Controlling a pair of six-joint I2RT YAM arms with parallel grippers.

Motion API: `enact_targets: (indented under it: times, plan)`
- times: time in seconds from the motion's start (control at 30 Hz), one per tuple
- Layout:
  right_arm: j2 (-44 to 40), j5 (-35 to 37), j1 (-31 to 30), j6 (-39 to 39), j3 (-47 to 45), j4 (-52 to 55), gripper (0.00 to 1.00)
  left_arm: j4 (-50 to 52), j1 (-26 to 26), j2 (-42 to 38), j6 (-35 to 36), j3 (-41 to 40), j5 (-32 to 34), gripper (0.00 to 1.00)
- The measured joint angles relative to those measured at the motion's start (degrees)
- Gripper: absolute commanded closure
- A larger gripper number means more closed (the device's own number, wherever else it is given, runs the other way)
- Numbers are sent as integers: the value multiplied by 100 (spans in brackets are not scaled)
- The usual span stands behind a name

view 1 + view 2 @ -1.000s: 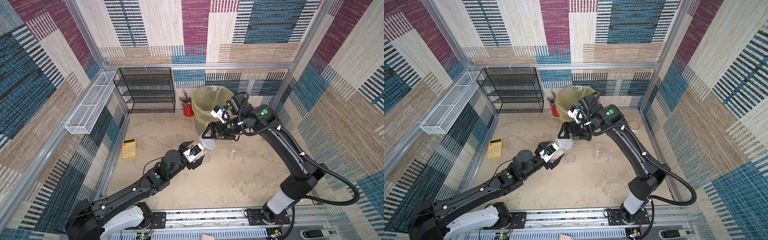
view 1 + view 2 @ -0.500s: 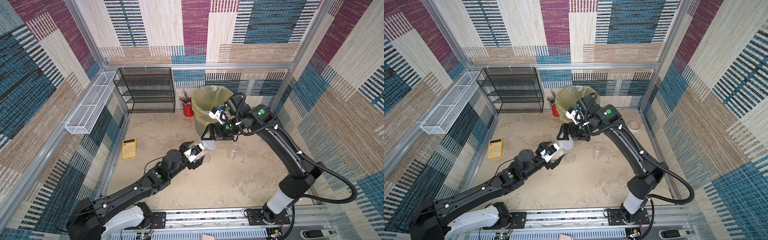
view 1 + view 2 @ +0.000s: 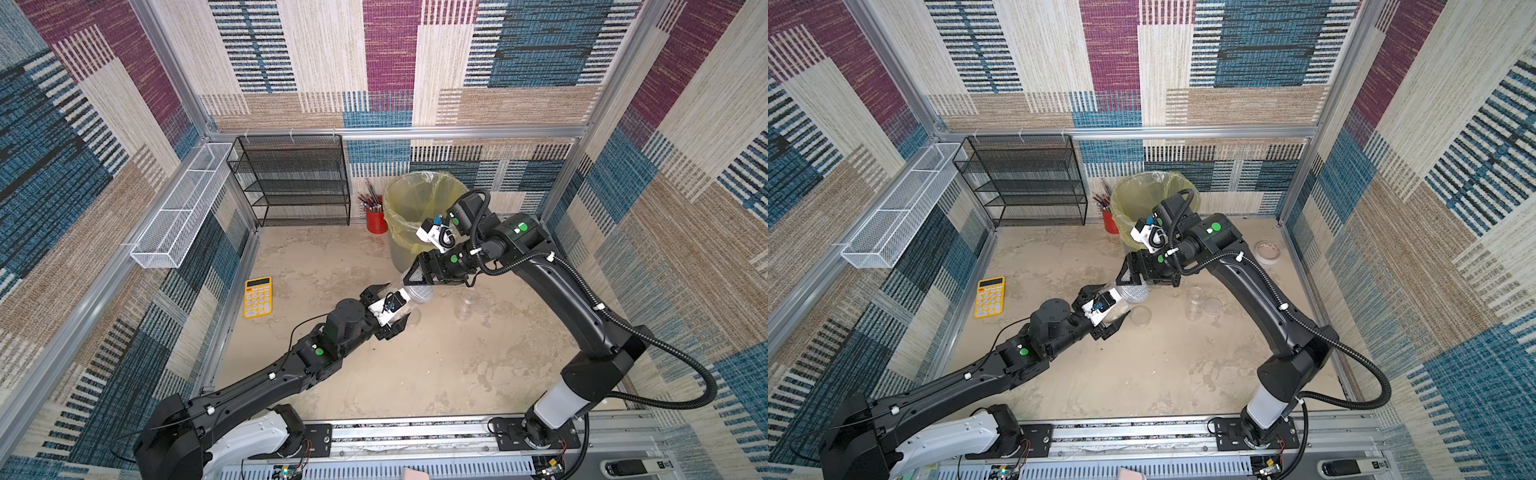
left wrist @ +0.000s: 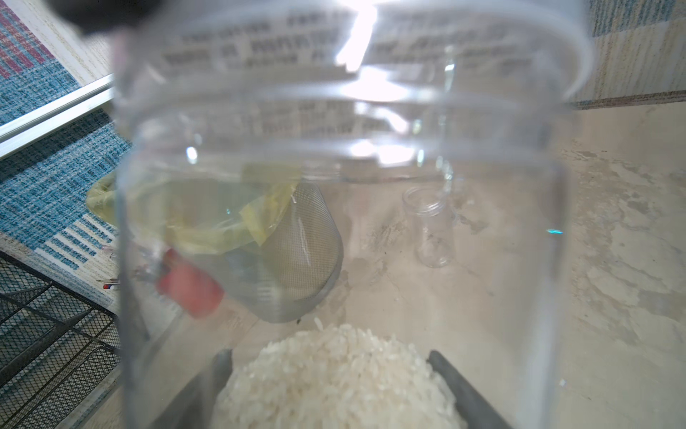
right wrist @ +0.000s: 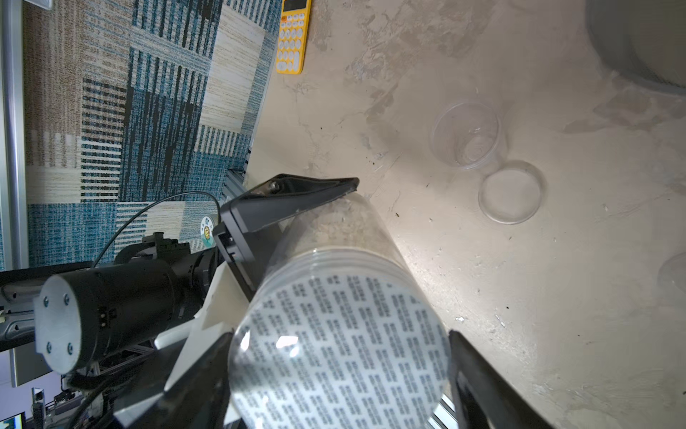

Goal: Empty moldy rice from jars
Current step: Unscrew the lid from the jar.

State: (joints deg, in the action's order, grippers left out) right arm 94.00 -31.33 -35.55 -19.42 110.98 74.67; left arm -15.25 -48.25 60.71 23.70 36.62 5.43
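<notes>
Near the yellow-bagged bin (image 3: 398,220), the left jaws pinch a tilted clear jar (image 3: 417,296) of moldy rice (image 4: 334,371). The right jaws flank its printed lid (image 5: 337,353); whether they touch it is unclear.

The right gripper (image 3: 417,286) has narrowed its jaws around the lid (image 5: 341,349) of the jar (image 5: 336,232).

Robot test cell in a lab. An aluminium frame (image 3: 395,134) hung with patterned carpet panels (image 3: 324,54) enclosed the worktop (image 3: 436,374). Left arm (image 3: 270,378) and right arm (image 3: 582,307) were bolted to a front rail (image 3: 415,432). Staged props: wire shelf (image 3: 299,183), calculator (image 3: 258,297), lined bin (image 3: 405,208).
</notes>
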Motion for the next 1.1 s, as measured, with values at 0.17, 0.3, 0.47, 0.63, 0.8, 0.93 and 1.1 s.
enact_targets:
  times: [0.17, 0.3, 0.47, 0.63, 0.8, 0.93, 1.1]
  plan:
    - [-299, -129, 11, 50, -584, -439, 40, 140, 11, -63, 2, -26, -131, 48]
    - [-682, -170, 11, 39, -1185, -966, 42, 186, 81, -162, -7, -101, -396, 49]
    - [-1049, -299, 2, -7, -1768, -1543, 42, 188, 179, -328, -118, -210, -717, 49]
    - [-1064, -365, 11, 13, -1834, -1665, 41, 236, 197, -330, -328, -229, -787, 49]
    - [-975, -378, 0, 275, -1558, -1606, 42, 111, 210, -330, -688, -216, -879, 49]
    - [-968, -378, -11, 461, -1521, -1637, 43, 120, 223, -330, -809, -179, -898, 50]
    - [-931, -321, -46, 822, -1386, -1633, 43, 92, 254, -330, -1029, -149, -1023, 50]
